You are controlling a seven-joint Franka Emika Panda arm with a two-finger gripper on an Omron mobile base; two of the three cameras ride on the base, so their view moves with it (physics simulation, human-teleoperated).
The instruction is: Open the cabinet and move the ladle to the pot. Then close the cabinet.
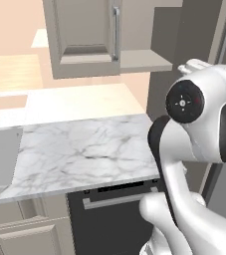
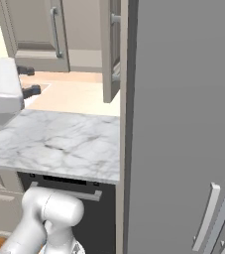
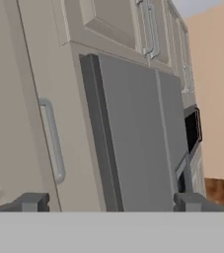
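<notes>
so the cabinet [image 1: 84, 37] hangs on the far wall above the marble counter [image 1: 79, 149], and it's half open — the left door [image 1: 82, 30] is shut flat with its silver bar handle [image 1: 116, 32] at the centre edge, while the right door [image 2: 110, 49] is swung out toward the near side, edge-on in the right base view. with that door out you can see the cabinet's bare bottom shelf [image 1: 144, 61]. in the right base view the gripper [image 2: 27, 82] sits at the left, its two dark fingers wide apart with nothing between them, pointing right toward the swung door but well short of it. the tall dark grey unit [image 2: 183, 124] stands just right of the counter, and a dark appliance front [image 1: 109, 219] sits below the counter edge.
</notes>
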